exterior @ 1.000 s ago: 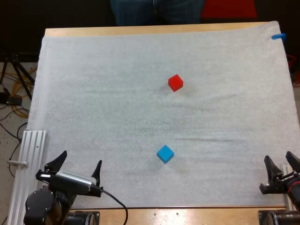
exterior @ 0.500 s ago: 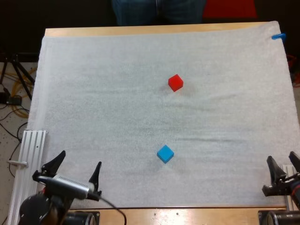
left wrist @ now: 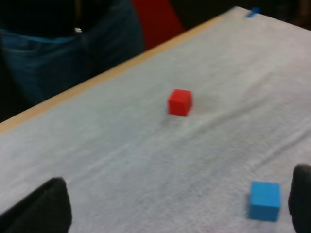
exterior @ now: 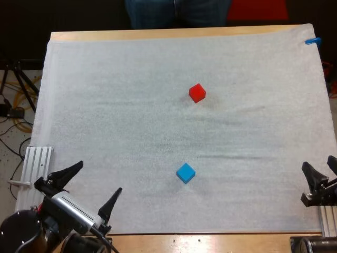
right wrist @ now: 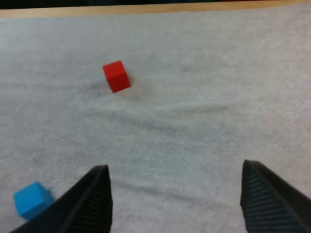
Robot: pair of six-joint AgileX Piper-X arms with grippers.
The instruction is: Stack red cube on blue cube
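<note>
Red cube free on mat, 12 o'clock of blue cube, well apart. Both splayed, empty: left gripper at 7 o'clock, right gripper at 3. Looks pre-grasp; next: reach out, straddle red cube squarely.

The red cube lies well apart from the blue cube, fingers spread.

wood table w/ white mat | person's legs at far edge | tripod, cables on flr left of table
</note>
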